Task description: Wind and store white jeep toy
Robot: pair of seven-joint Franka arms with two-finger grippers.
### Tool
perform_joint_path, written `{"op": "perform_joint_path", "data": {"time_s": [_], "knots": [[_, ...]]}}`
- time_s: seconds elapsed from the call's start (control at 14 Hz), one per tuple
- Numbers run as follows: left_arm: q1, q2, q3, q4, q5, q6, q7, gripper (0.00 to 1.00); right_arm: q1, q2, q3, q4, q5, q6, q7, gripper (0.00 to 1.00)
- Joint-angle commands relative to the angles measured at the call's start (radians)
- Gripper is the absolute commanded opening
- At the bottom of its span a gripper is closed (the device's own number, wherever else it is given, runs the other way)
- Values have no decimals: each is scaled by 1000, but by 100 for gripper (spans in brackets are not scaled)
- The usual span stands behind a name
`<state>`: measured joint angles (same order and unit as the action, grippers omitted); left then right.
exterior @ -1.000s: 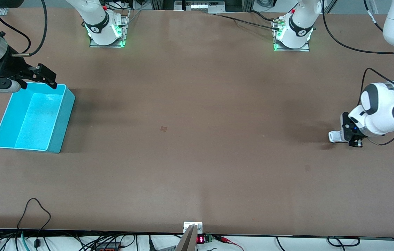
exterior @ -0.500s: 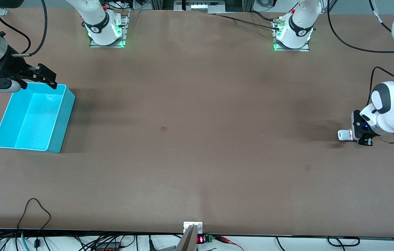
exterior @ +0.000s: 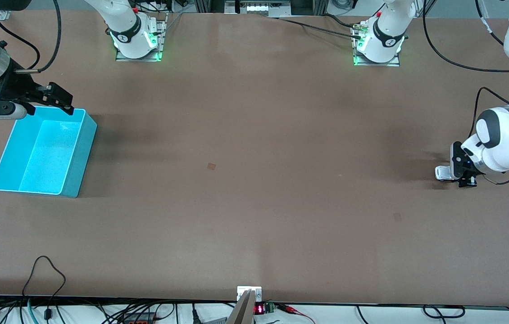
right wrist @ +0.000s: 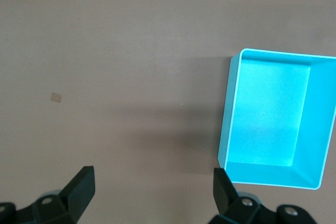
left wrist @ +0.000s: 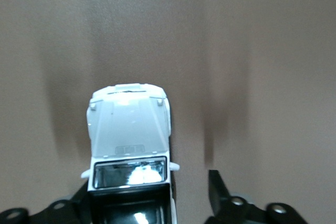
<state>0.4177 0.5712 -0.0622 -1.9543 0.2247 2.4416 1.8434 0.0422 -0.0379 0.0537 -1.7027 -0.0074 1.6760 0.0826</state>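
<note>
The white jeep toy (exterior: 442,173) sits on the brown table at the left arm's end. In the left wrist view its white hood (left wrist: 128,124) and dark windscreen show between the fingers. My left gripper (exterior: 452,173) is low around the jeep's rear. One finger lies against the car. The other finger (left wrist: 218,192) stands apart from it with bare table in the gap. The cyan bin (exterior: 79,148) stands empty at the right arm's end and also shows in the right wrist view (right wrist: 226,124). My right gripper (exterior: 58,100) waits open and empty over the bin's rim farthest from the front camera.
A small tan patch (exterior: 211,166) marks the table's middle, also in the right wrist view (right wrist: 55,97). Another patch (exterior: 397,217) lies nearer to the front camera than the jeep. The arm bases (exterior: 137,42) stand along the table's edge farthest from the front camera. Cables lie along the nearest edge.
My left gripper and the jeep moved toward the left arm's end of the table, then slightly back toward the middle. The right arm has not moved.
</note>
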Motion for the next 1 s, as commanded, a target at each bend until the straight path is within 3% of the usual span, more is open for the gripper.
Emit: {"op": "perform_joint_path", "data": {"time_s": [0.0,0.36,0.71,0.93], "knots": [[4,-13,-13,55,19,-91,20,100,2,-2,3,2,-2,-1,14,100],[4,-89,-74,132,15,-359,-7,100,2,-2,3,2,-2,-1,14,100],[4,-111,-177,311,12,-711,-226,100,2,3,3,2,-2,1,14,100],[-5,-111,-273,423,12,-913,-357,100,2,3,3,2,-2,1,14,100]]}}
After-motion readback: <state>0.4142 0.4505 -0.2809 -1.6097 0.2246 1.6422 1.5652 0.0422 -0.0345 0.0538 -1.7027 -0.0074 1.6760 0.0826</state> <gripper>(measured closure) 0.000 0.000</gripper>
